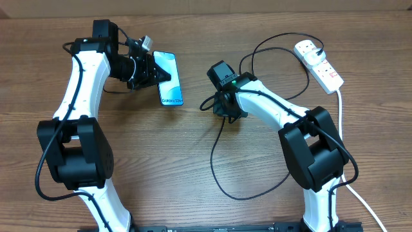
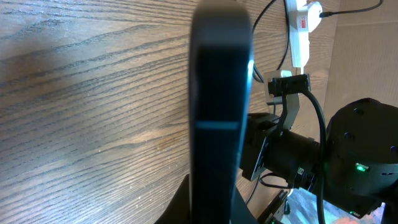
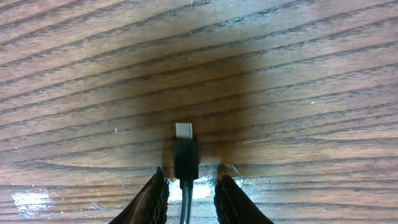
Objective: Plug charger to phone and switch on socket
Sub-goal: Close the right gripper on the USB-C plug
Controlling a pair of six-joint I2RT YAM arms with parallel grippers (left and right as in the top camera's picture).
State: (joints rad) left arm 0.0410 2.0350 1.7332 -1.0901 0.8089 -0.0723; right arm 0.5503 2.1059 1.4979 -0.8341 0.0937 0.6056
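A wood-grain bench (image 1: pixel 193 154) carries everything. The left pincer (image 1: pixel 156 72) is pinching the phone (image 1: pixel 170 82), held on edge between its fingers. The right pincer (image 3: pixel 189 193) is open around the charger (image 3: pixel 185 158) cable, connector tip jutting just ahead of its fingertips. The socket (image 1: pixel 319 63) lies well beyond the right pincer, plug already seated.

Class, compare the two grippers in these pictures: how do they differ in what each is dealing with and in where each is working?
The left gripper is shut on the phone, which the left wrist view shows edge-on; the right gripper has the charger cable between its fingers, connector tip pointing out over bare wood. The left gripper works at the table's left, the right gripper near the middle, closer to the socket. Both are black two-finger grippers.
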